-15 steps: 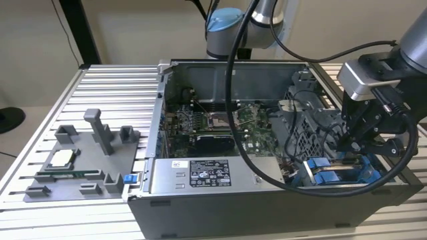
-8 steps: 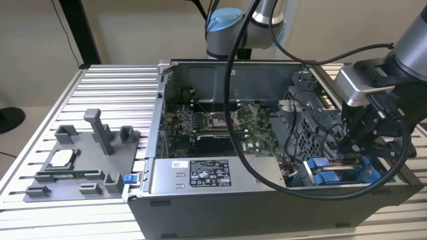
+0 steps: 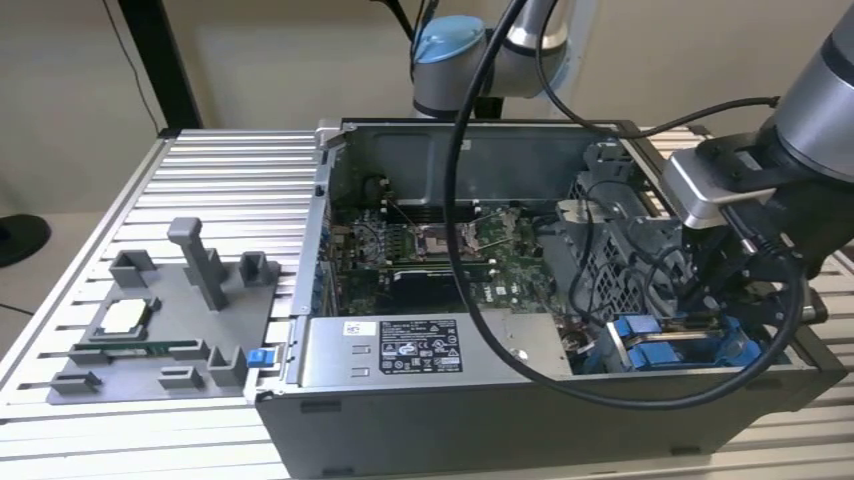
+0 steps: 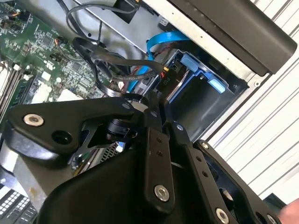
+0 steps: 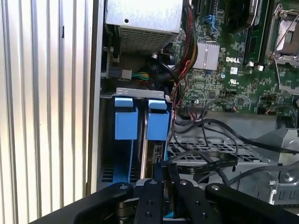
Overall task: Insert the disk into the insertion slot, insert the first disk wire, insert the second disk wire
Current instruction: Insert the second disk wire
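The disk (image 5: 144,149) stands edge-on inside the insertion slot (image 5: 140,92), between its bright blue carrier tabs (image 5: 158,122). In the exterior view the slot (image 3: 667,345) lies in the case's front corner on the exterior view's right. My gripper (image 3: 714,310) reaches down into the case just above it. In both wrist views the gripper (image 5: 163,176) (image 4: 156,100) has its fingers drawn together on the end of a black disk wire (image 5: 201,161) (image 4: 117,63), right over the disk's near end. The wire loops back over the perforated cage. A blue flat cable (image 4: 159,42) runs beside the slot.
The open computer case (image 3: 320,250) rests on a slatted metal table (image 3: 227,180). The labelled power-supply box (image 3: 414,345) fills its front, the motherboard (image 3: 441,250) lies behind, and the perforated cage (image 3: 601,260) stands beside the slot. A grey fixture tray (image 3: 147,330) with parts sits at the exterior view's left.
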{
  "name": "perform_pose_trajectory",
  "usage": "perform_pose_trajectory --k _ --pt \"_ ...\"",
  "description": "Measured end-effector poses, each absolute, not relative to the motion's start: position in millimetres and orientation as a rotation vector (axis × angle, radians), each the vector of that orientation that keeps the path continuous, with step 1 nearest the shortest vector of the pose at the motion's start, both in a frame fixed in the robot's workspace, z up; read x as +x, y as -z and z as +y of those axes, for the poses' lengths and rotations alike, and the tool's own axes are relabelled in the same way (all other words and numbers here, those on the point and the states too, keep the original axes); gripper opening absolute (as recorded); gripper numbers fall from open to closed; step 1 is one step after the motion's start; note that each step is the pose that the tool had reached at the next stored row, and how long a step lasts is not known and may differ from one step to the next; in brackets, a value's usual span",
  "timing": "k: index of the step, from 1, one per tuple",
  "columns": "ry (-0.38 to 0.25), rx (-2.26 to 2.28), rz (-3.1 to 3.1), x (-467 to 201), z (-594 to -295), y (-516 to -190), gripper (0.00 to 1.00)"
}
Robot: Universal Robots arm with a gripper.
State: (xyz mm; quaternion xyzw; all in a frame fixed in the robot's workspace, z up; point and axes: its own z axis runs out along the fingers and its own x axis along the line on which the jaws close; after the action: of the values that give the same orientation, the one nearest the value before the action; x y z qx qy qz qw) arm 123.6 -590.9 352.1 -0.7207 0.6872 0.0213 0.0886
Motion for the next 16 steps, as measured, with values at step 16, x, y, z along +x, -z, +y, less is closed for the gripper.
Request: perform_pose_trajectory --k 16 --pt "-0.040 -2.096 2.088 123.0 -589.2 -342.9 0.00"
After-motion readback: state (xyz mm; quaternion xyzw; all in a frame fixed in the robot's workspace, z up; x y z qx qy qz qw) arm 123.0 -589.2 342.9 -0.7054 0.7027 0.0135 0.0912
